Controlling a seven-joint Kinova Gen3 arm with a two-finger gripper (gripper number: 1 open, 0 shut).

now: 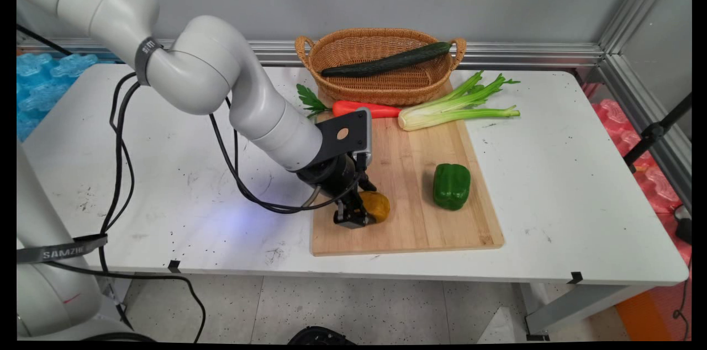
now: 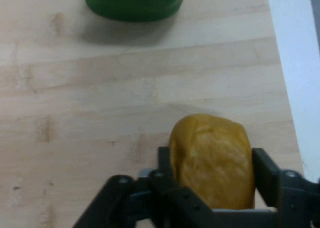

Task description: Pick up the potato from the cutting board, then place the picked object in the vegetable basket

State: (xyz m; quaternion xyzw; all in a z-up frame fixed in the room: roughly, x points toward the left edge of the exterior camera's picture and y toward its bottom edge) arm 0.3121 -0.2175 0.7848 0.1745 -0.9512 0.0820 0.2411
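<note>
A yellow-brown potato sits low over the left part of the wooden cutting board. My gripper reaches it from the left and is shut on it, one finger pressed against each side. I cannot tell if the potato rests on the board or hangs just above it. A green bell pepper stands on the board to the right of the potato, apart from it.
At the board's far end lie a carrot and a celery stalk. Behind them a wicker basket holds a cucumber. The white table extends to both sides of the board.
</note>
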